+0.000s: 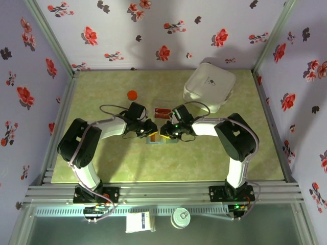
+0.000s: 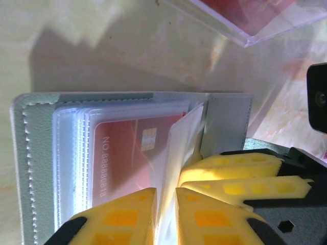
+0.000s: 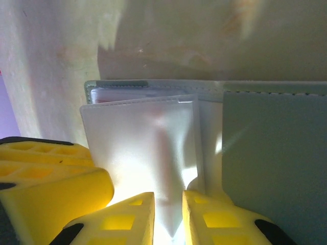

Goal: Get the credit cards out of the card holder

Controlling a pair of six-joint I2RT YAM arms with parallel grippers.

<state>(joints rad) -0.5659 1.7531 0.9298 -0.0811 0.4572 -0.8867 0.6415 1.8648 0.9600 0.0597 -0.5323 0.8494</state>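
Note:
The grey-blue card holder (image 2: 30,168) lies open on the table, its clear sleeves fanned out. A red credit card (image 2: 127,158) with a chip sits inside one sleeve. My left gripper (image 2: 166,191) is part open around a thin clear sleeve standing up between its yellow fingers. My right gripper (image 3: 168,196) is part open around a frosted sleeve of the card holder (image 3: 276,163) in the same way. In the top view both grippers, left (image 1: 150,128) and right (image 1: 167,129), meet over the card holder (image 1: 153,139) at mid-table, fingers nearly touching.
A clear plastic box (image 1: 162,112) with a red card in it lies just behind the grippers, its corner (image 2: 250,20) close by. A large white rounded case (image 1: 209,87) stands at the back right. An orange cap (image 1: 132,95) lies at the back left.

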